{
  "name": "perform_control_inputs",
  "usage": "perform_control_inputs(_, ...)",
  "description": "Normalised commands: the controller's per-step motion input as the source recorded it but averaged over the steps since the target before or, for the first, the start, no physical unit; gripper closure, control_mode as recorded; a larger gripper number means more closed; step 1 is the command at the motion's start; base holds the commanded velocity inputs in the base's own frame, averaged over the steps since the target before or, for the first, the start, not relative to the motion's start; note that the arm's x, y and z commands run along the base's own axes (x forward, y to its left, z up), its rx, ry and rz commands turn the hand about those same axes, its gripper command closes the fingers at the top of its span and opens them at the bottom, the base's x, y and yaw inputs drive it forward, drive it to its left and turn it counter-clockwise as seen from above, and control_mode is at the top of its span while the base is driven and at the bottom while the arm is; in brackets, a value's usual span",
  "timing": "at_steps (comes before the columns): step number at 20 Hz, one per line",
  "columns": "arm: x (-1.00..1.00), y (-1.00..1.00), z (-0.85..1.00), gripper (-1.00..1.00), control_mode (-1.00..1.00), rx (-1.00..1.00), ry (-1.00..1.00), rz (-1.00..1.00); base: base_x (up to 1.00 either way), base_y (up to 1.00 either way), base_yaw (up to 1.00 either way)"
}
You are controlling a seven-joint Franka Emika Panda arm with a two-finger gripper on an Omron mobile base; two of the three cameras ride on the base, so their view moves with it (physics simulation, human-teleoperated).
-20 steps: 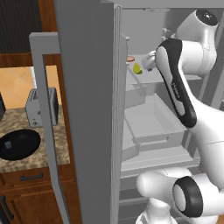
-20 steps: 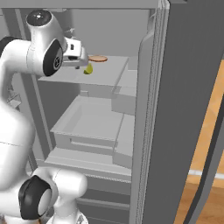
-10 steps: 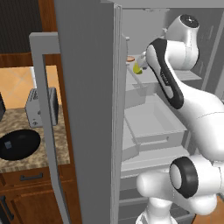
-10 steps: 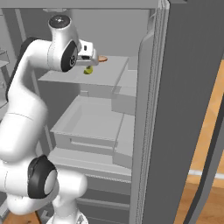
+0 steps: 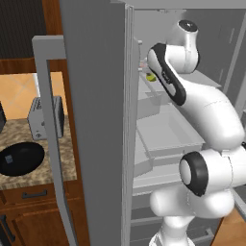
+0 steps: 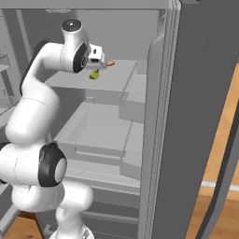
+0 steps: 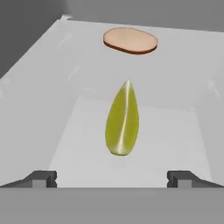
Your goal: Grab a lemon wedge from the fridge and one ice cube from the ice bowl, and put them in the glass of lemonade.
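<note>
Hand view: the lemon wedge (image 7: 122,124) is seen lying on the pale fridge shelf (image 7: 183,78), straight ahead of the gripper (image 7: 112,178) and centred between its fingertips (image 7: 41,178), which are spread fully apart with nothing held. The wedge's long axis runs away from the hand, across the closing line. A straight advance is judged sufficient. A flat orange-brown item (image 7: 130,40) lies farther back.

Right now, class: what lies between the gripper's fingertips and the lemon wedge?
Nothing: in the hand view, bare white shelf separates the open gripper from the lemon wedge.
</note>
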Motion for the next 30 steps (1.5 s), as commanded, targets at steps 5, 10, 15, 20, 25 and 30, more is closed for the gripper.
perform_control_inputs(5, 0.57, 0.0, -0.27, -1.0, -1.0, 0.0, 0.22, -0.04, 0.0, 0.0, 0.0)
perform_control_inputs(10, 0.48, 0.0, -0.11, -1.0, -1.0, 0.0, 0.01, -0.02, 0.0, 0.0, 0.0)
perform_control_inputs(15, 0.09, -0.18, -0.01, -1.0, -1.0, 0.03, 0.0, -0.01, 0.0, 0.0, 0.0)
perform_control_inputs(20, -0.4, -0.12, 0.0, -1.0, -1.0, 0.04, -0.02, 0.0, 0.0, 0.0, 0.0)
perform_control_inputs(25, 0.26, 0.16, -0.06, -1.0, -1.0, 0.0, -0.01, 0.0, 0.0, 0.0, 0.0)
perform_control_inputs(30, 0.02, 0.05, -0.1, -1.0, -1.0, -0.01, 0.0, 0.0, 0.0, 0.0, 0.0)
